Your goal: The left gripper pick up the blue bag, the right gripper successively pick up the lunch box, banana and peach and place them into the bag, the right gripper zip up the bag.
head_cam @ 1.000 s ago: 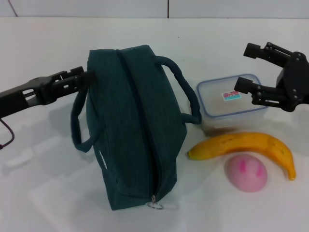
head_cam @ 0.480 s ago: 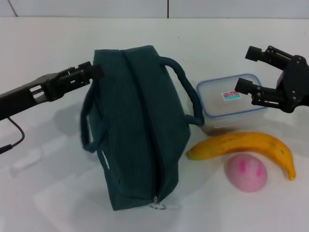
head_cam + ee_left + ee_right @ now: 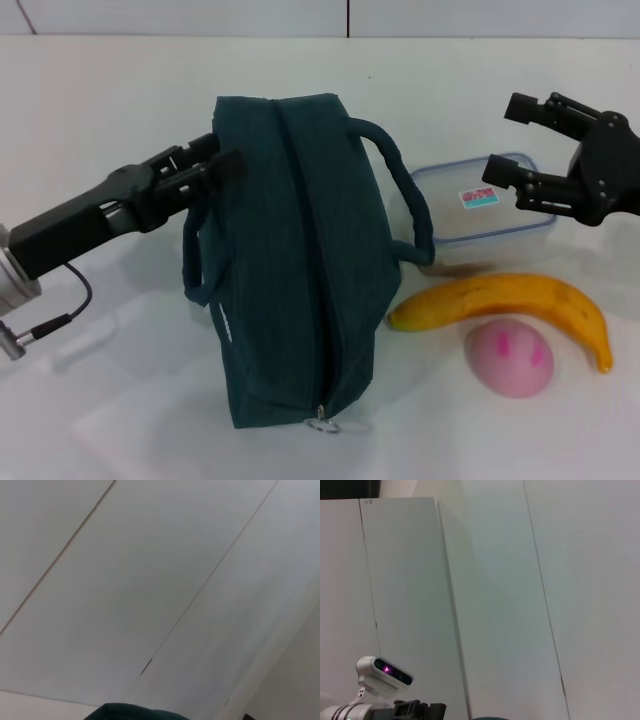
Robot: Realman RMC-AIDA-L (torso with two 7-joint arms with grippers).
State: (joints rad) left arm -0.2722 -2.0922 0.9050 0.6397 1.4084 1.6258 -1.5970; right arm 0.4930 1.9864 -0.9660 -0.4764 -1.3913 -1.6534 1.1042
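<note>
The blue bag (image 3: 295, 260) lies on the white table with its zipper closed and the ring pull (image 3: 321, 424) at the near end. My left gripper (image 3: 215, 162) is at the bag's far left edge, shut on the top of the left handle (image 3: 192, 270). A sliver of the bag (image 3: 135, 713) shows in the left wrist view. The lunch box (image 3: 485, 215) sits right of the bag, with the bag's right handle overlapping its left side. My right gripper (image 3: 505, 138) hovers open just above the box. The banana (image 3: 500, 298) and the peach (image 3: 511, 357) lie in front of the box.
The table's far edge (image 3: 350, 38) meets a white panelled wall. A cable (image 3: 60, 320) hangs from the left arm. Both wrist views show mostly wall panels.
My left gripper has moved right and nearer, taking the bag's far end and left handle with it. The bag now covers the lunch box's left edge. The right gripper barely moved.
</note>
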